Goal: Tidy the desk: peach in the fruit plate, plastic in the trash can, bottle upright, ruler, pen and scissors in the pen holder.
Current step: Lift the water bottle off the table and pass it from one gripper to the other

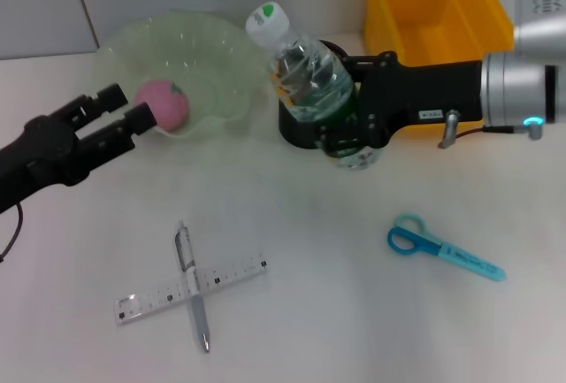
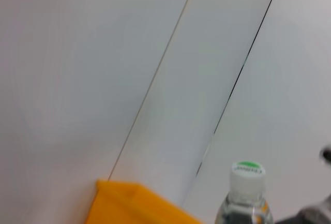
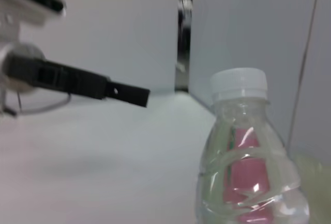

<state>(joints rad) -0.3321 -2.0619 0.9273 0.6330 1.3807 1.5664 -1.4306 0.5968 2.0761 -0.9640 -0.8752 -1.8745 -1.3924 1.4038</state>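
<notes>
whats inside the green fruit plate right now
A pink peach lies inside the fruit plate, with the open left gripper at the near rim beside it. The bottle, held by the right gripper, hides the plate's right edge.

Peach (image 1: 164,104) in plate (image 1: 190,42); bottle (image 1: 305,69) right of plate; pen (image 1: 192,284) across ruler (image 1: 190,288); scissors (image 1: 442,247) right.

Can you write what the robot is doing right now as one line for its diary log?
right gripper: shut on bottle, upright | left gripper: open beside peach in fruit plate | pen, ruler, scissors: on desk
</notes>
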